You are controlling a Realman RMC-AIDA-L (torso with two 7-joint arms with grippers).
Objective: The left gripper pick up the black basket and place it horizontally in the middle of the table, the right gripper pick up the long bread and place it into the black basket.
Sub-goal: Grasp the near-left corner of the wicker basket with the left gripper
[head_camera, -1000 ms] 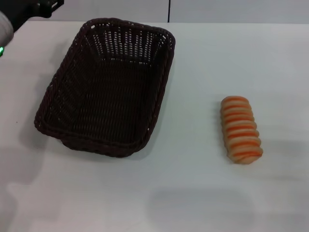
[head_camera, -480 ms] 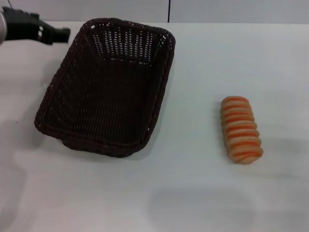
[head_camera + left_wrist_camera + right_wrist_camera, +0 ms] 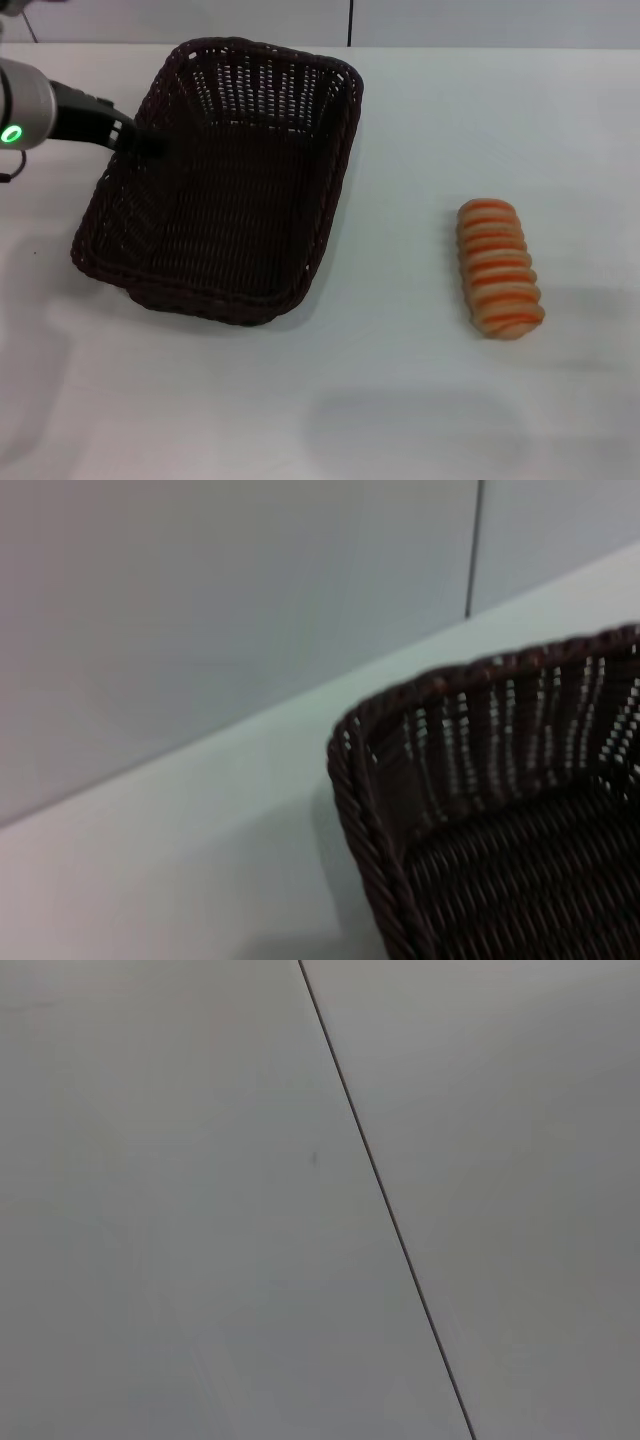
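At the left gripper [image 3: 148, 142] we cannot tell whether the fingers are parted or closed: its black tip lies over the basket's [image 3: 225, 185] left rim and blends into the dark weave. Behind it the silver arm (green ring lit) reaches in from the left. The basket sits lengthwise on the table's [image 3: 400, 400] left half, one corner showing in the left wrist view [image 3: 500, 810]. The bread [image 3: 499, 267] lies well apart, to its right.

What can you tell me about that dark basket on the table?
The black basket is a large, rectangular, woven dark brown wicker one with sloped, open-weave sides and a braided rim. It is empty and sits upright at a slant on the white table. The left gripper reaches over its left rim; contact is unclear.
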